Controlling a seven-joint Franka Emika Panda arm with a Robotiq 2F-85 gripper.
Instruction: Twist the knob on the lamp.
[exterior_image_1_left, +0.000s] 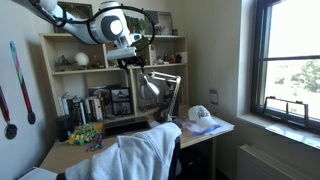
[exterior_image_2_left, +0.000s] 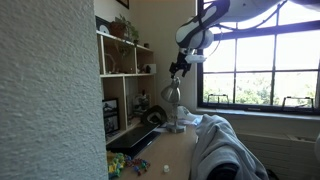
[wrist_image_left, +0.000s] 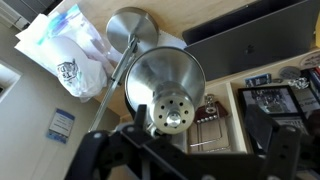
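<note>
The lamp (exterior_image_1_left: 152, 88) stands on the tabletop (exterior_image_1_left: 68, 156), in front of the shelf unit (exterior_image_1_left: 60, 72). The claw (exterior_image_1_left: 133, 63) hangs just above the lamp's shade. On the tabletop, a bag (exterior_image_1_left: 203, 116) lies between the lamp and the window (exterior_image_1_left: 295, 60).

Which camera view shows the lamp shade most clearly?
The wrist view. It looks down on the lamp shade from close above, so the shiny cone fills the middle of the picture. In both exterior views the lamp shade is seen from the side, small and far away, with little detail.
</note>
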